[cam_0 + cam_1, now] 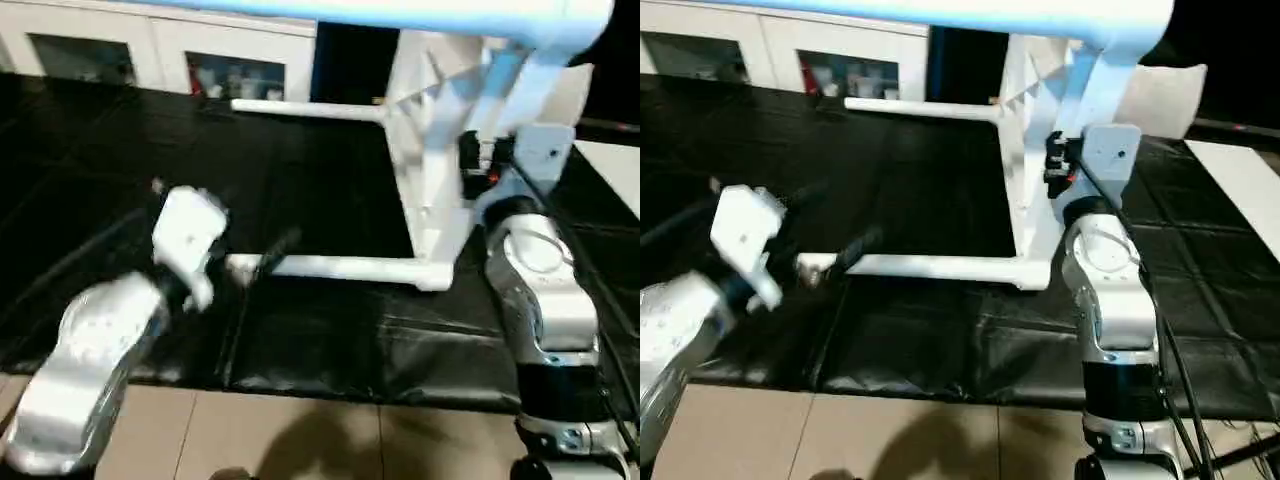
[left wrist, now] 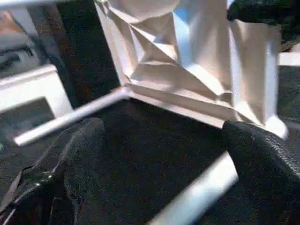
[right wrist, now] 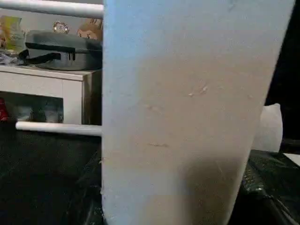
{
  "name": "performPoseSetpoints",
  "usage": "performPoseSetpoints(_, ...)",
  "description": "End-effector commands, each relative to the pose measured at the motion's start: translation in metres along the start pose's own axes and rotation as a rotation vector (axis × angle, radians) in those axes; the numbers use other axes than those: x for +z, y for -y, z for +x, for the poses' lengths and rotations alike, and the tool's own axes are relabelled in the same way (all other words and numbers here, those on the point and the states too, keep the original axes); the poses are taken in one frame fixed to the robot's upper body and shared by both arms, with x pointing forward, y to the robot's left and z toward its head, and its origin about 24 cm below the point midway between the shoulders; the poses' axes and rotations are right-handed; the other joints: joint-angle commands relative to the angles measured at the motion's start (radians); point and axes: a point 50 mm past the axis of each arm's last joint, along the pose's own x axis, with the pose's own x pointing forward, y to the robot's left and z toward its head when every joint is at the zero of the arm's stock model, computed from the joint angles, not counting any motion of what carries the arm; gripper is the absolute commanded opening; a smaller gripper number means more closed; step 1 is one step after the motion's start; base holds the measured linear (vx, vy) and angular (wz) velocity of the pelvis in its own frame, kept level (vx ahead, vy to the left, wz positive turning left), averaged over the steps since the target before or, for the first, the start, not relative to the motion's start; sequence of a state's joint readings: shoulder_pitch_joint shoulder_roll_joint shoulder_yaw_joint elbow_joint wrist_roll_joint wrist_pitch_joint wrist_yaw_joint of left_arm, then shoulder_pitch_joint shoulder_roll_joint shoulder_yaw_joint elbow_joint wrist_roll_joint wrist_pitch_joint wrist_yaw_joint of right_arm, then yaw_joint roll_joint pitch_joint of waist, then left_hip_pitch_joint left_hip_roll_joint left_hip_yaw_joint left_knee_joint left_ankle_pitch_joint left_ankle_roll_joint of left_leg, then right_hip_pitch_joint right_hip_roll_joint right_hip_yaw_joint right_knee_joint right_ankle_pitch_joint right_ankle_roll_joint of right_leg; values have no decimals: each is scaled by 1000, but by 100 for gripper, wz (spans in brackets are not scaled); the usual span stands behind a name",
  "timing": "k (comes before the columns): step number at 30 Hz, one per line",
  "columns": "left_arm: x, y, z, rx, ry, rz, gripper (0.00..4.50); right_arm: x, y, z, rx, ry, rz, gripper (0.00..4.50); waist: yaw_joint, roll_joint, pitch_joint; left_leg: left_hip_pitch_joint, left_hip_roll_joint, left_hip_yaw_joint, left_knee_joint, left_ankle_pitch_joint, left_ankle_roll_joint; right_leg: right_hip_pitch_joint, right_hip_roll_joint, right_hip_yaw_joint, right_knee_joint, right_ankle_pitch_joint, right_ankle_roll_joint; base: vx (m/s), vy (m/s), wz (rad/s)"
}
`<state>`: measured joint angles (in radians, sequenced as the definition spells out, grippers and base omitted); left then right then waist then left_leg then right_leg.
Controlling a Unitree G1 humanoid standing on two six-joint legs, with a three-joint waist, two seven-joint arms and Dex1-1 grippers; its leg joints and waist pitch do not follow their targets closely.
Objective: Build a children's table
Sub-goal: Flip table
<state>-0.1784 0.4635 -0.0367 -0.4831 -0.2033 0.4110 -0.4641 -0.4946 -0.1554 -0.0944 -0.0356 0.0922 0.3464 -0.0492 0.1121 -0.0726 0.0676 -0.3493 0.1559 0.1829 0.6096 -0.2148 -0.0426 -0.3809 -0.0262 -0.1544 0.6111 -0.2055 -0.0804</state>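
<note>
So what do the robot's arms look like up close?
Both forearms are shiny silver and rounded, the left arm and the right arm. The left wrist has a blocky white part. The right wrist has a pale box with black bits and a small red spot. Thin black cables run beside the right arm. The left gripper's fingers are black and bumpy.

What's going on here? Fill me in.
The robot is assembling a white children's table, which stands on its side on black sheeting with legs sticking out. The right end effector is at the tabletop's edge, apparently holding it. The left end effector is open, near the lower leg.
</note>
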Motion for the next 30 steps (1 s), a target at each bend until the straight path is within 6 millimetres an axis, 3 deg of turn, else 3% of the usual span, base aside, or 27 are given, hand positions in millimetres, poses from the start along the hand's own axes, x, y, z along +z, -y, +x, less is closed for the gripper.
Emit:
performPoseSetpoints(1, -1, -1, 8, 20, -13, 88, 450, -9, -3, 0, 56, -57, -99, 239, 0, 3, -67, 2, 91, -49, -69, -34, 20, 60, -146, 105, -74, -175, 99, 0, 0, 0)
performPoseSetpoints(7, 1, -7, 19, 106, 51, 137, 450, -24, -11, -7, 142, -104, -42, 288, 0, 5, -67, 4, 89, -51, -69, -75, 20, 61, -147, 100, -92, -236, 120, 0, 0, 0)
performPoseSetpoints(14, 7, -11, 30, 214, 160, 136, 450, -38, -9, -7, 119, -147, -14, 338, 3, 0, -69, 2, 92, -52, -67, -66, 27, 62, -154, 100, -89, -229, 83, 0, 0, 0)
performPoseSetpoints(19, 3, -17, 33, 281, 127, 164, 450, -48, -4, -6, 94, -155, -89, 382, 6, -2, -71, 4, 92, -52, -66, -57, 29, 61, -154, 100, -87, -223, 85, 0, 0, 0)
performPoseSetpoints(22, 3, -15, 35, 226, 134, 129, 450, -54, -5, -6, 110, -193, -71, 406, 7, -1, -71, 4, 95, -52, -66, -47, 30, 61, -157, 102, -81, -188, 67, 0, 0, 0)
performPoseSetpoints(25, 2, -13, 36, 193, 155, 246, 450, -56, -9, -5, 163, -206, -54, 416, 9, 0, -72, 2, 94, -52, -66, -49, 39, 62, -158, 102, -83, -185, 60, 0, 0, 0)
performPoseSetpoints(27, 1, -11, 34, 174, 168, 441, 450, -59, -11, -4, 174, -209, -42, 416, 8, 0, -70, 1, 94, -57, -69, -60, 45, 62, -154, 101, -86, -205, 84, 0, 0, 0)
performPoseSetpoints(28, 2, -11, 34, 177, 171, 459, 450, -59, -12, -3, 175, -210, -40, 416, 9, 2, -71, 2, 94, -56, -69, -61, 43, 62, -155, 101, -86, -210, 85, 0, 0, 0)
performPoseSetpoints(30, 7, -13, 33, 197, 197, 548, 450, -60, -13, -3, 182, -207, -34, 416, 7, 4, -72, 6, 102, -58, -69, -59, 30, 61, -159, 102, -80, -192, 62, 0, 0, 0)
